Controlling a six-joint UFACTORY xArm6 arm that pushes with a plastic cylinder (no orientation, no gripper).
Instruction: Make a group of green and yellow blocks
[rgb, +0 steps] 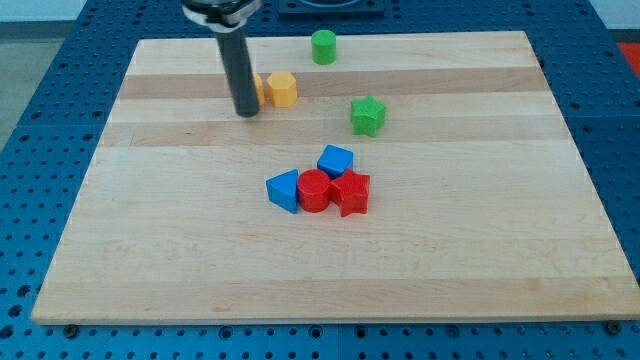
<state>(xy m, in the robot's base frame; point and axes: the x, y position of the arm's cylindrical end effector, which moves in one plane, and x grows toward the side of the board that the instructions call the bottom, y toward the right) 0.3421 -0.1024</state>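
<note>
No claw, rod only, holding nothing. My tip (246, 112) touches a yellow block (258, 90) beside the yellow hexagon (283, 89), near top edge. 2 green: cylinder (323, 46), star (368, 116). 2 blue, 2 red mid-board.

- green cylinder (323, 46): upright, at 12 o'clock near the board's top edge, alone.
- green star block (368, 116): flat on the board, at 5 o'clock from the cylinder, well apart from it.
- yellow hexagonal block (283, 89): at 9 o'clock from the star.
- second yellow block (258, 90): touching the hexagon's 9 o'clock side, shape largely hidden.
</note>
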